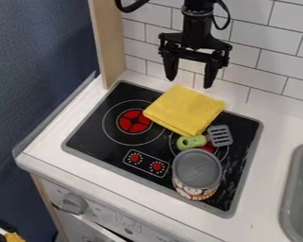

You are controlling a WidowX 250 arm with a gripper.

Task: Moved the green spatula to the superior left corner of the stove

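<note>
passage: over left burner (134, 121) | obstacles: yellow cloth (184, 111), can (197, 171) | gap behind can: unclear

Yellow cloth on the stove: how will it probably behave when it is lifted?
The yellow cloth looks like soft fabric, so it would likely droop. It lies folded, so one lifted corner may open it. It seems thin, so it is probably light.

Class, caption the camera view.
Yellow cloth, green-handled spatula and lidded can share a toy stove beneath an open tool.
</note>
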